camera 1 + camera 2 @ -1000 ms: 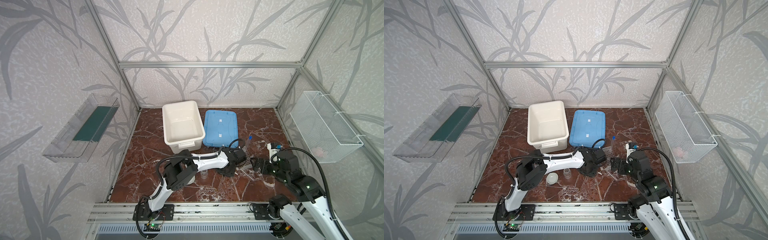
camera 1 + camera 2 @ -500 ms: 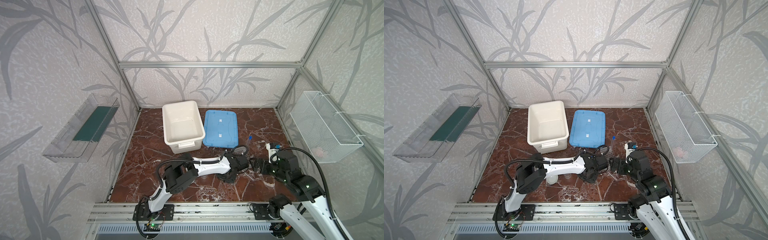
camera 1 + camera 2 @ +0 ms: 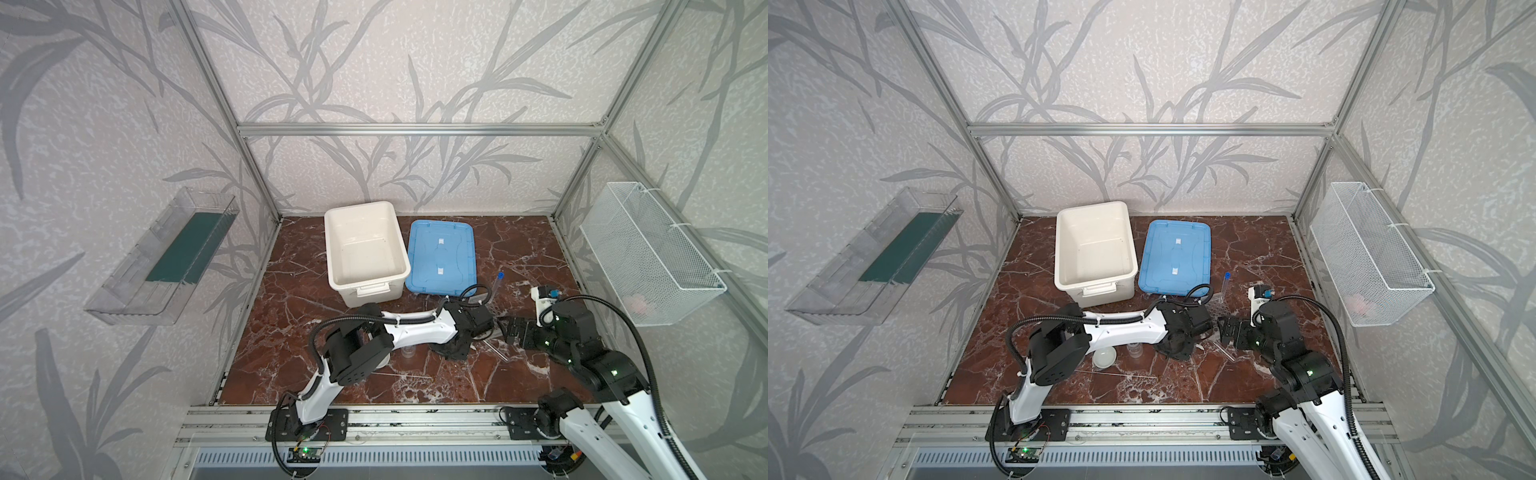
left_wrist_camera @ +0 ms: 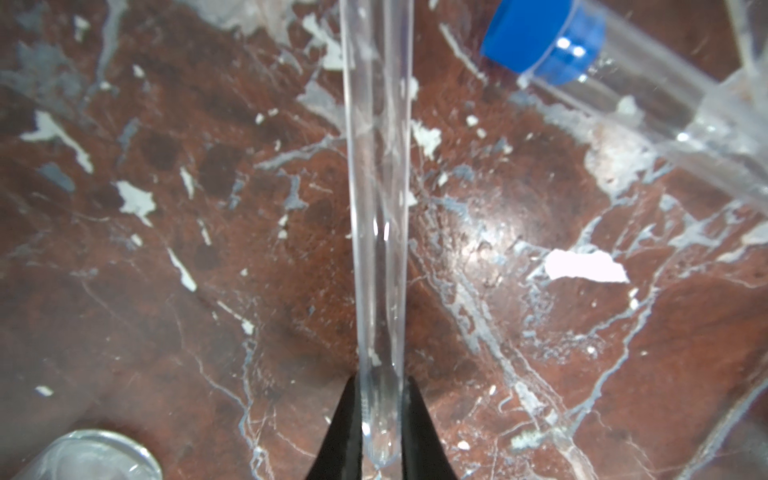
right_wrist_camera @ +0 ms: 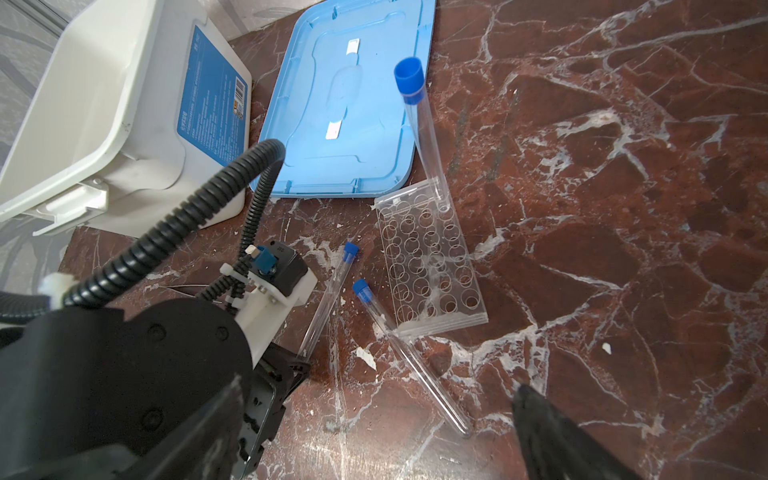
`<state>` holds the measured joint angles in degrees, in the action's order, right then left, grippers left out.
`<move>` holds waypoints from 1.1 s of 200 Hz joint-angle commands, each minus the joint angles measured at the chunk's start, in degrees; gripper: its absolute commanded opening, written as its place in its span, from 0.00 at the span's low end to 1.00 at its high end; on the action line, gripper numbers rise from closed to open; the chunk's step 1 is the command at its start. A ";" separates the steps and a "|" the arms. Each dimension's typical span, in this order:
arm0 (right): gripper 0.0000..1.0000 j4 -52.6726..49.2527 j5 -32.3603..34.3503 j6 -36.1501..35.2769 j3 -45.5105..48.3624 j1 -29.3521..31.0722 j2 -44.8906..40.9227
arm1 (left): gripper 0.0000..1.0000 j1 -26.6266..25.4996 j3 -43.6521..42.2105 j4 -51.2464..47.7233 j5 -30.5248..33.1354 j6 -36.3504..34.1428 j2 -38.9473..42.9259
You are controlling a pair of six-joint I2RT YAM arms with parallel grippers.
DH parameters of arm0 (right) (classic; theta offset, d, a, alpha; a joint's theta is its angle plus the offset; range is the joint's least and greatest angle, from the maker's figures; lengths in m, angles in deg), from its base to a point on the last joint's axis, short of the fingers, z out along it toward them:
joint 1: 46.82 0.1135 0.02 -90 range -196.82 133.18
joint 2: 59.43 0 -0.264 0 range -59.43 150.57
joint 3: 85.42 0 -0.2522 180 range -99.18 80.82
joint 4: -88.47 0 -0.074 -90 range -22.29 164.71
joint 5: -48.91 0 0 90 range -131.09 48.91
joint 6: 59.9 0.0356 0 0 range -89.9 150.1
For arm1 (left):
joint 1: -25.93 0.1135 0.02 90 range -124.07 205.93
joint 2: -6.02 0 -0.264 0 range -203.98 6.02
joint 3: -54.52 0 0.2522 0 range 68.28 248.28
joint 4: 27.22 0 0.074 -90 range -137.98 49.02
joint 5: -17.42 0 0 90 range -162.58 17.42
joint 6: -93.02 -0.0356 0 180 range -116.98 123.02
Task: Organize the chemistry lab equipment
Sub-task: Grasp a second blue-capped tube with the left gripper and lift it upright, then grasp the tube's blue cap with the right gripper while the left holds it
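My left gripper [image 4: 381, 384] is shut on the rounded closed end of a clear blue-capped tube [image 5: 328, 297] that lies on the marble floor. A second tube [image 5: 409, 353] lies beside it, leaning on the clear holed rack [image 5: 428, 266]. A third tube [image 3: 497, 286] stands tilted in the rack's far corner. My right gripper [image 5: 374, 444] hovers open just short of the second tube's closed end. In both top views the two grippers face each other, left [image 3: 455, 349] and right [image 3: 508, 328]. A small clear jar [image 3: 1136, 351], a white round dish [image 3: 1104, 357] and a thin rod [image 3: 1125, 376] lie by the left arm.
The big white bin [image 3: 332, 249] and its blue lid [image 3: 440, 257] sit at the back of the floor, close behind the rack. A wire basket [image 3: 648, 253] hangs on the right wall. On the left wall hangs a clear shelf [image 3: 166, 257].
My left arm has stretched further right and dropped low, and its jaws have closed onto the tube's end. The right arm has stayed where it was, open.
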<state>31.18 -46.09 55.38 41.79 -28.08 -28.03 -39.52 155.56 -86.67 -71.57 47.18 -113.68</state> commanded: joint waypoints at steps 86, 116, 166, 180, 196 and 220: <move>0.99 7.57 -16.67 3.26 -0.60 -3.75 2.72 | 0.14 0.96 -22.93 30.10 -1.37 -4.64 20.90; 0.99 11.01 -23.19 3.16 -2.67 -4.59 5.76 | 0.14 0.89 -29.16 39.33 -1.07 -9.98 27.03; 0.86 16.71 -29.22 3.06 -5.04 -4.49 16.03 | 0.14 0.85 -37.99 51.12 -0.96 -12.94 33.24; 0.79 18.17 -29.44 3.12 -5.72 -4.33 18.06 | 0.14 0.59 -39.39 53.20 -1.01 -13.04 34.02; 0.72 18.82 -28.27 2.68 -6.65 -4.09 19.96 | 0.14 0.40 -40.37 54.73 -1.29 -13.32 34.55; 0.63 20.52 -26.29 2.20 -7.42 -3.38 22.80 | 0.14 -0.29 -40.62 56.58 -1.99 -12.37 34.21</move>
<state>47.99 -72.67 58.11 36.94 -32.16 -7.16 -39.04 115.52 -35.46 -72.90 35.27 -80.64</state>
